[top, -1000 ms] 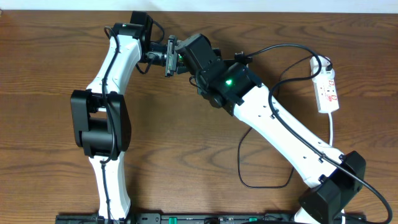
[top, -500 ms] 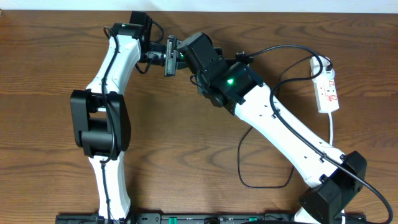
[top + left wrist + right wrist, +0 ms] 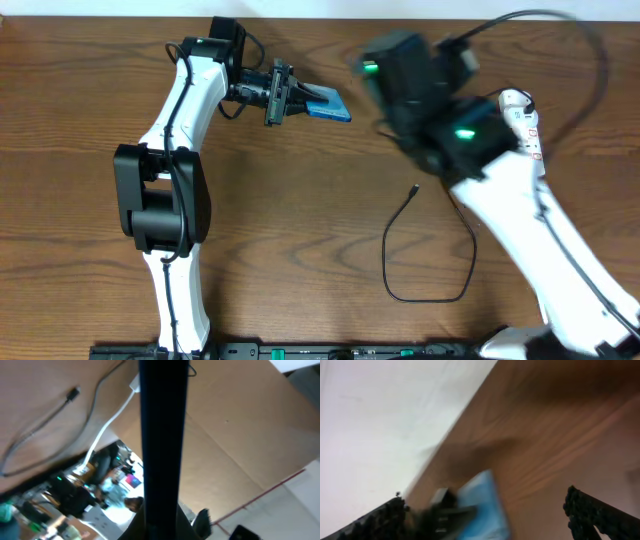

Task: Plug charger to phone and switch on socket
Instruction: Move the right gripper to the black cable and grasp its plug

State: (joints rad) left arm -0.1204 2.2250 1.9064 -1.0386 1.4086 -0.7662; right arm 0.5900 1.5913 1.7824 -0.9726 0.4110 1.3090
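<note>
Wooden tabletop (image 3: 300, 220) fills the overhead view, with the left arm (image 3: 175, 130) reaching across its far side and the right arm (image 3: 520, 190), motion-blurred, over the right end near the socket (image 3: 527, 128). Left jaws are clenched on one end of the phone (image 3: 327, 104), holding it out level, screen up, free end towards the right. Right jaws stand wide apart with nothing in them, as the right wrist view shows. The charger (image 3: 387, 255) lies in a loose loop on the tabletop, its tip (image 3: 415, 188) well apart from the phone, so plugging in looks undone. Next the right jaws probably need to pinch the cable just behind the tip, line it up with the phone's free end, then press the socket's switch
</note>
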